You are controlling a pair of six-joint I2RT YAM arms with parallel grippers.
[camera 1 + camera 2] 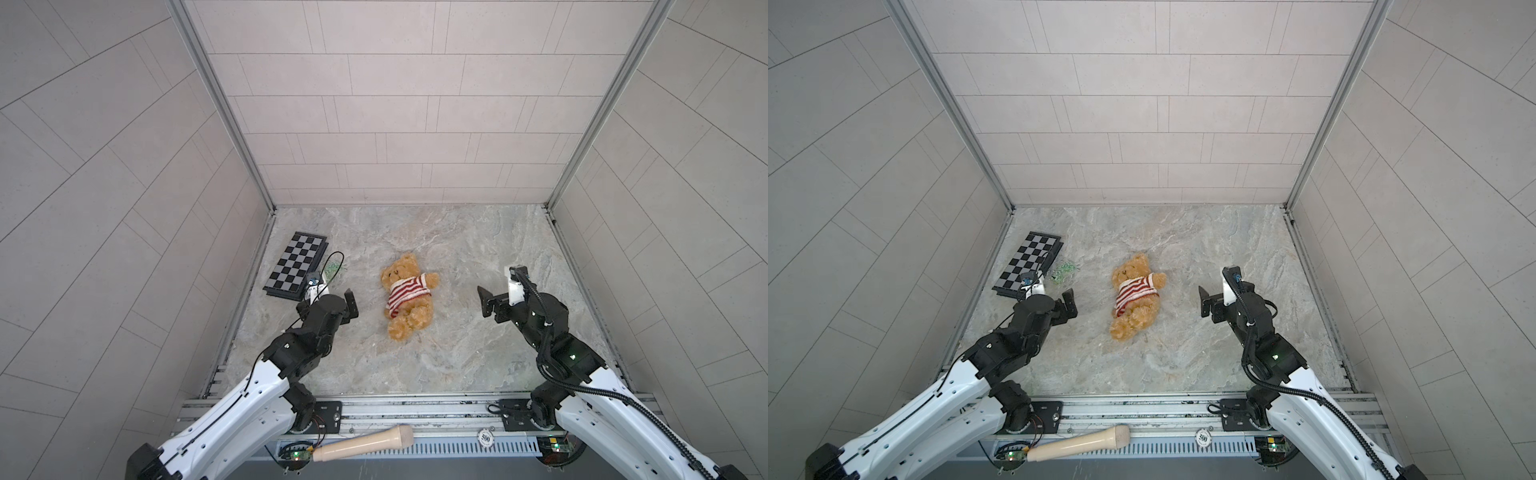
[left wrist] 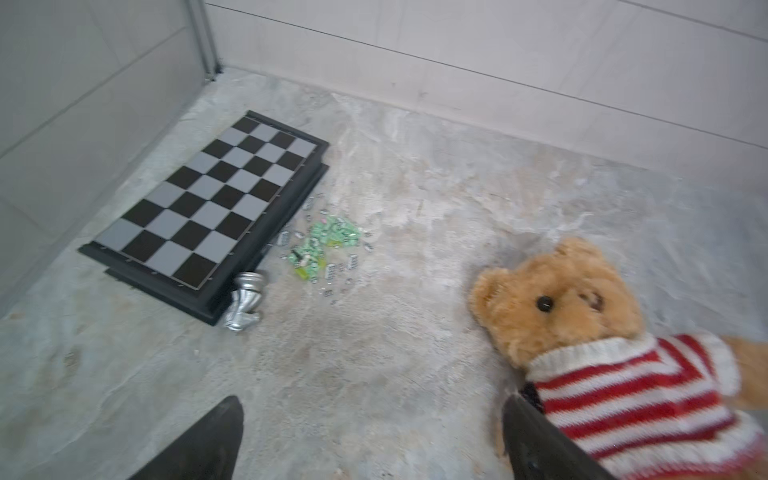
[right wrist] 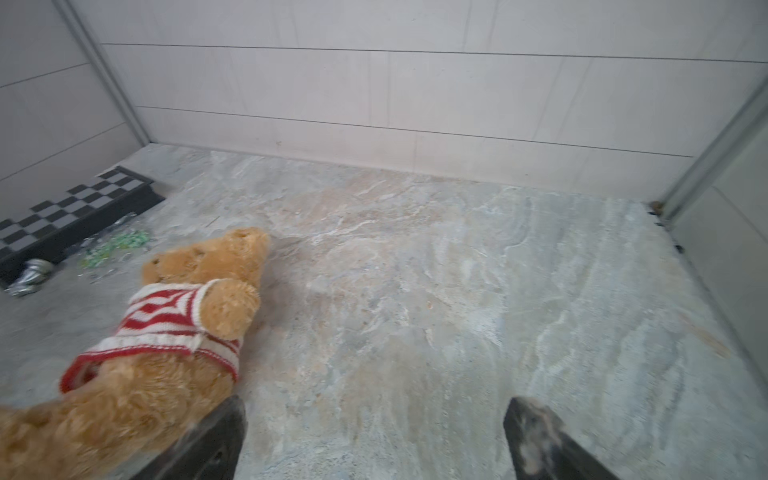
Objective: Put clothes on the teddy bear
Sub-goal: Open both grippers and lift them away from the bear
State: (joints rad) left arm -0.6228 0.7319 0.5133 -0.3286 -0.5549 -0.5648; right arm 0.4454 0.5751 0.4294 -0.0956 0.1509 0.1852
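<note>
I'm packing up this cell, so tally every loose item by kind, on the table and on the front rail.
teddy bear: 1
red-and-white striped sweater, on the bear: 1
folded chessboard: 1
silver chess piece: 1
heap of small green bits: 1
beige pestle-shaped stick: 1
poker chip: 1
Total: 7

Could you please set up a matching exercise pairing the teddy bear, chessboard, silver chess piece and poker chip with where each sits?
1. teddy bear
2. chessboard
3. silver chess piece
4. poker chip

A. far left of the table
B. on the front rail
C. at the chessboard's near corner
D. middle of the table

Pairs: 1-D, 2-A, 3-C, 4-B
</note>
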